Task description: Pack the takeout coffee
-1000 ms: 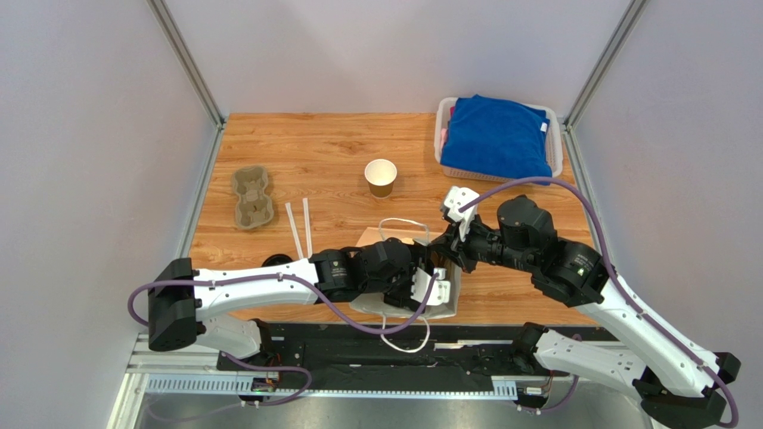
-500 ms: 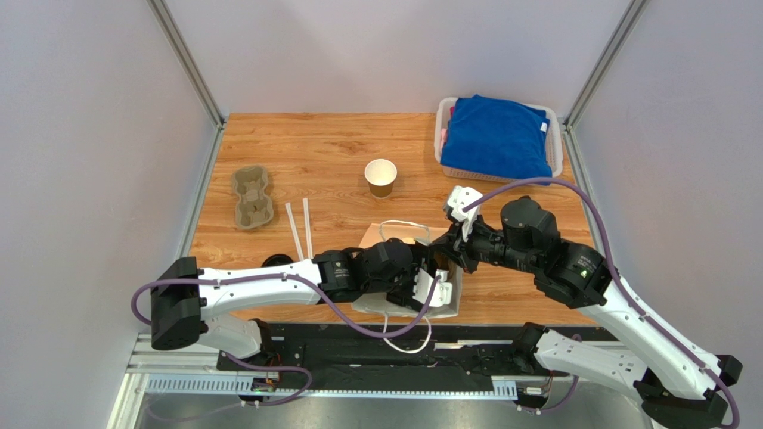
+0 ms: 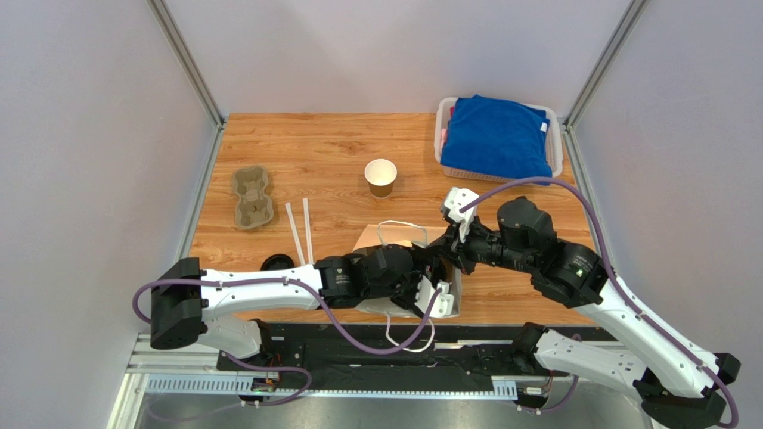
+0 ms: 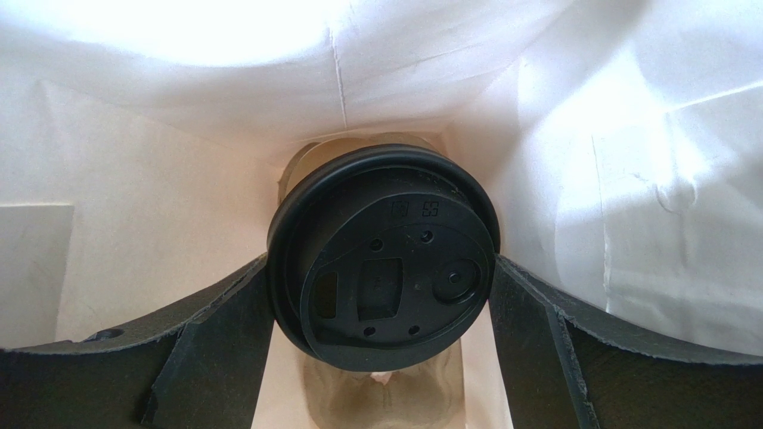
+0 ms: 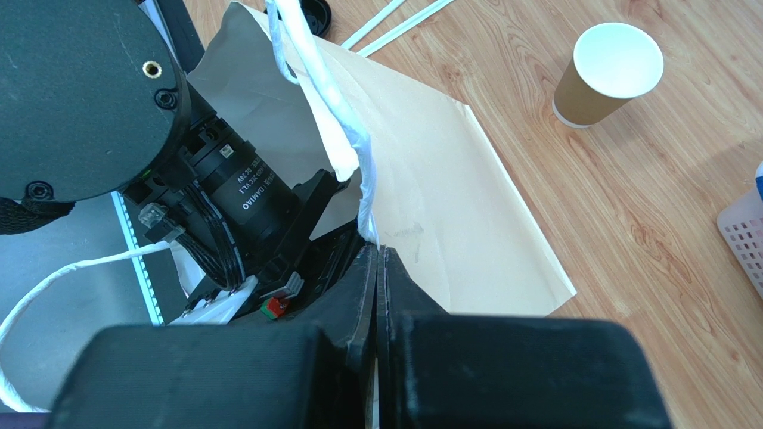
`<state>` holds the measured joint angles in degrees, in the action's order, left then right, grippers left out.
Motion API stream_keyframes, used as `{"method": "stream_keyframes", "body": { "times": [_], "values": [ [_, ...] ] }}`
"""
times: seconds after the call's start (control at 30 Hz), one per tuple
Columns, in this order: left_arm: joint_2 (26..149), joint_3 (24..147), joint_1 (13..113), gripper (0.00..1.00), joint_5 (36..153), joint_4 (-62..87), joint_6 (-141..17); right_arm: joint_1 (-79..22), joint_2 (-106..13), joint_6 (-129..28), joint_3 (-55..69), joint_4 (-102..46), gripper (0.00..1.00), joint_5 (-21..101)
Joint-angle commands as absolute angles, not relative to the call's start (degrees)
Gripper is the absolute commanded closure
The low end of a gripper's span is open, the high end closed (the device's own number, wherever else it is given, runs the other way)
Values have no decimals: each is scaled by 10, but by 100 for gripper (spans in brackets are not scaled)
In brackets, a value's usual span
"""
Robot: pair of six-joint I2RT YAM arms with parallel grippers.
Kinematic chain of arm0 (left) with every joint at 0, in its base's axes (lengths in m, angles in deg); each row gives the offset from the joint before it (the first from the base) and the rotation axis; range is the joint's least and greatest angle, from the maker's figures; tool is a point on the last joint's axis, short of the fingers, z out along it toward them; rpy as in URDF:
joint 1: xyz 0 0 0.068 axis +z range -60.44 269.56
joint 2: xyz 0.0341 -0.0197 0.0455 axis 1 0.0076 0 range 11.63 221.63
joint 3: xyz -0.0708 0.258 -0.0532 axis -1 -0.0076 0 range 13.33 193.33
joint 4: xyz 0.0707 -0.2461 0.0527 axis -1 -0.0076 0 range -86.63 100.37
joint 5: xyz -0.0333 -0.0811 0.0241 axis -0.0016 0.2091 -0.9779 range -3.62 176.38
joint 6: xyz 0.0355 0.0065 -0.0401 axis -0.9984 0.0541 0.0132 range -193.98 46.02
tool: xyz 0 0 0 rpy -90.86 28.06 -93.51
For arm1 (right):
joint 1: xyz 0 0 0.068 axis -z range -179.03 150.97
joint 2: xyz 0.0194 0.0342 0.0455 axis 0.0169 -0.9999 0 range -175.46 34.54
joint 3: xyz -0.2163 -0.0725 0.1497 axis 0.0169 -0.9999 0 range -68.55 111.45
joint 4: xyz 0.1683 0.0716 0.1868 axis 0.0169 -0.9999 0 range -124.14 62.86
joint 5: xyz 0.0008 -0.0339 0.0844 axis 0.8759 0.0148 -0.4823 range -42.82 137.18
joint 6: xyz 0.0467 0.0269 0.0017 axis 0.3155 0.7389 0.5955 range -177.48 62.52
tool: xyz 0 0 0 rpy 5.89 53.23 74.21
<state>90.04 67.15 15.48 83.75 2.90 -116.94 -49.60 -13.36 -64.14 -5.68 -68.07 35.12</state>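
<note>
We are pinching the right gripper [image 5: 376, 264] together on the white handle of the paper bag [image 5: 439, 214], so the mouth is gaping for the other arm; the left gripper [image 4: 383, 277] is reaching inside, fingers [image 4: 224, 313] pressing both sides of the black lid; the takeout coffee [image 4: 394, 268] is sitting deep within the bag; gripping there, we judge, is sparing the soft cup wall.
</note>
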Motion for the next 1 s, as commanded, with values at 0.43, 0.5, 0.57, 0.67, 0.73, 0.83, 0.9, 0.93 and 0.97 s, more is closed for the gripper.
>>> {"method": "stream_keyframes", "body": {
  "times": [0.43,0.5,0.57,0.67,0.73,0.83,0.9,0.93,0.97],
  "values": [
    [906,682,170,65,830,-12,-1117,-499,-131,-635,-50,-655,100,350],
    [909,683,173,65,833,-13,-1119,-499,-131,-633,-50,-656,100,350],
    [918,693,178,65,839,-29,-1114,-499,-133,-634,-50,-654,100,350],
    [928,704,182,65,844,-39,-1107,-499,-135,-633,-50,-652,100,349],
    [936,707,184,65,845,-42,-1104,-499,-135,-632,-50,-651,100,348],
    [942,712,185,65,848,-46,-1100,-499,-135,-630,-50,-651,100,347],
    [946,716,186,65,855,-51,-1099,-499,-136,-629,-50,-651,100,347],
    [949,719,186,65,858,-55,-1098,-499,-136,-630,-50,-650,100,348],
    [950,724,187,65,860,-65,-1092,-499,-137,-629,-50,-650,100,347]
  ]
}}
